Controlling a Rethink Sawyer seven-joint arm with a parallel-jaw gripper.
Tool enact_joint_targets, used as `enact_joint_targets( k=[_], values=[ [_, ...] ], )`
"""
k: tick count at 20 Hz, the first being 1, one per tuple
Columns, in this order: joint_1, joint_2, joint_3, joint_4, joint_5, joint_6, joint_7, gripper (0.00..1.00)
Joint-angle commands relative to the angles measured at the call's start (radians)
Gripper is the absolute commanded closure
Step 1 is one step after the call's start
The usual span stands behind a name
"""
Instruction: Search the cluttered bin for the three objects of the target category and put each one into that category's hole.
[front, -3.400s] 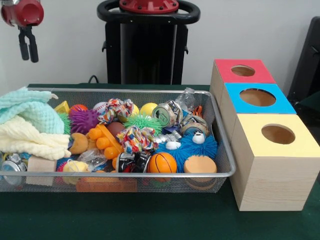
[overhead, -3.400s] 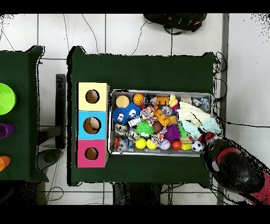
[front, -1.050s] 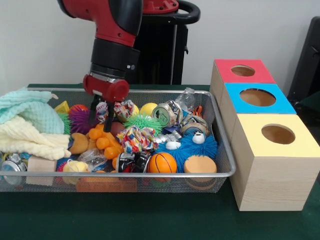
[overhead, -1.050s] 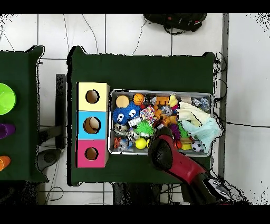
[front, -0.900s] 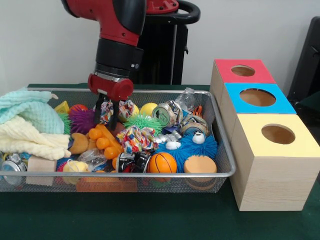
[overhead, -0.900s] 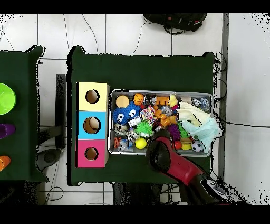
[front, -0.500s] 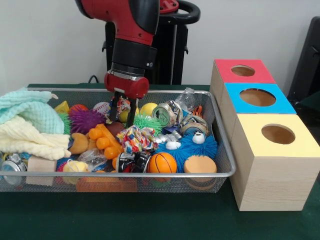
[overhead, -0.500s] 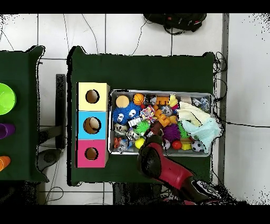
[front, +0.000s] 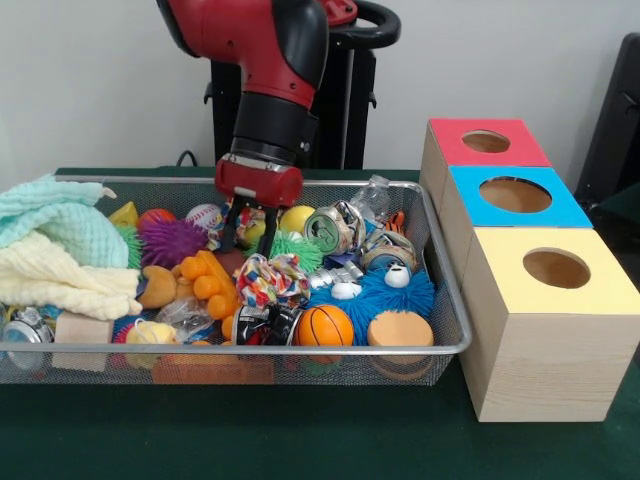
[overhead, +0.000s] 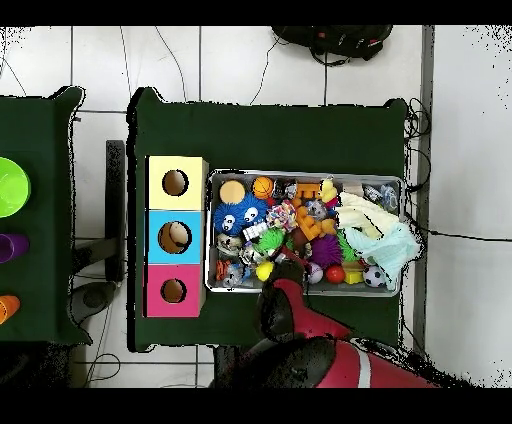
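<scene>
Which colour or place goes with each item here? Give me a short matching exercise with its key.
Things:
1. Box nearest the camera in the front view
2. Mini basketball
3. Claw
4. Folded cloths

Descriptions:
A. Orange, by the bin's near wall
B. Yellow top with a round hole
C. Piled at the bin end away from the boxes
D. Down among the toys by the yellow ball at the bin's far side

Pairs: 1-B, 2-A, 3-D, 4-C
</scene>
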Motion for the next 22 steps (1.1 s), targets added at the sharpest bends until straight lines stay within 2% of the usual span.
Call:
enact_joint_targets(
  k=[1,6,13,20,22],
  values=[
    [0.014,0.213,0.014,-0.060,-0.014,-0.099,0.225,0.00],
    [-0.010,0.239,0.024,-0.075,-0.037,-0.136,0.215,0.00],
    [-0.029,0.234,0.031,-0.062,-0.065,-0.105,0.198,0.00],
    [-0.057,0.163,0.055,-0.010,-0.059,0.109,0.146,0.00],
    [-0.059,0.171,0.053,-0.009,-0.052,0.120,0.147,0.00]
  ],
)
